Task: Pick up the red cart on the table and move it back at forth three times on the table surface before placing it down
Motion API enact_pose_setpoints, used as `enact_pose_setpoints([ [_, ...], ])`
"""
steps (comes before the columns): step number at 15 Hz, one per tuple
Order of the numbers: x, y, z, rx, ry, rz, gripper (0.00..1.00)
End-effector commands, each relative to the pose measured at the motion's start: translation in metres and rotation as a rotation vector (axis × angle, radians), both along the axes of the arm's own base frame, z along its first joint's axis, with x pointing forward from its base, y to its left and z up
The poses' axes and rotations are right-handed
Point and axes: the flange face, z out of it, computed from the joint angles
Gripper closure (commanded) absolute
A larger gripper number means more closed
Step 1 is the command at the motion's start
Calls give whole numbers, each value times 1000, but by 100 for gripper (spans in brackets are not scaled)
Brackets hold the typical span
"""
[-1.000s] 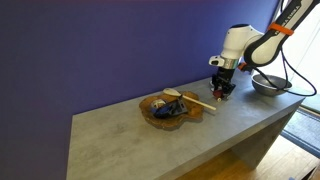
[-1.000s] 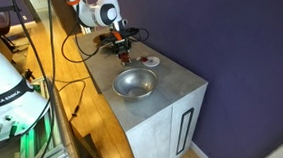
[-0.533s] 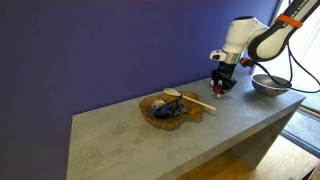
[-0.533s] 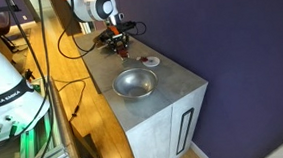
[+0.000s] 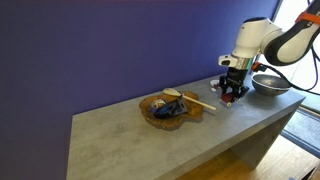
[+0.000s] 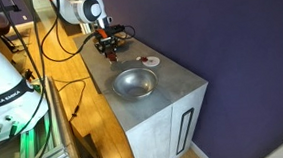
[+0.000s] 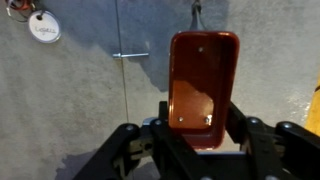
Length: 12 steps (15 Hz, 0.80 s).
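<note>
**Operator:** Gripper status?

**Inspector:** Your gripper (image 7: pixel 198 128) is pinching the red cart (image 7: pixel 203 80) by its near end. In the wrist view a dark finger (image 7: pixel 163 120) sits against each long side of the red tub. The jaws are drawn in onto it, not spread.

**Operator:** Where is the cart?

**Inspector:** I take the steel bowl (image 5: pixel 268 84) as the reference. In both exterior views you hold the cart just beside the bowl, over the table (image 5: pixel 130 140). It sits between the bowl and the wooden tray (image 5: pixel 147 109). Its dark underside is clear of the grey top. Your arm comes down onto it from above.

**Operator:** Orientation?

**Inspector:** The open tub faces the wrist camera. A thin handle (image 7: pixel 197 14) runs off the end farthest from your fingers.

**Operator:** What else is near?

**Inspector:** The small white dish (image 6: pixel 151 60) lies near the bowl on its wall side, apart from the cart. The tray is farther from the bowl than the cart is. It carries a wooden spoon and a few other items.
</note>
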Motion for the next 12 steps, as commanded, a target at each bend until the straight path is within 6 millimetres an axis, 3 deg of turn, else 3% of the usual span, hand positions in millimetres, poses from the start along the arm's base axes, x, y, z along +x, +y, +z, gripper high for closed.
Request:
enact_pose_setpoints([
  [1,-28,7,5,21,-33,1,69],
  [12,-31,28,-6,14,-90,-32,69],
])
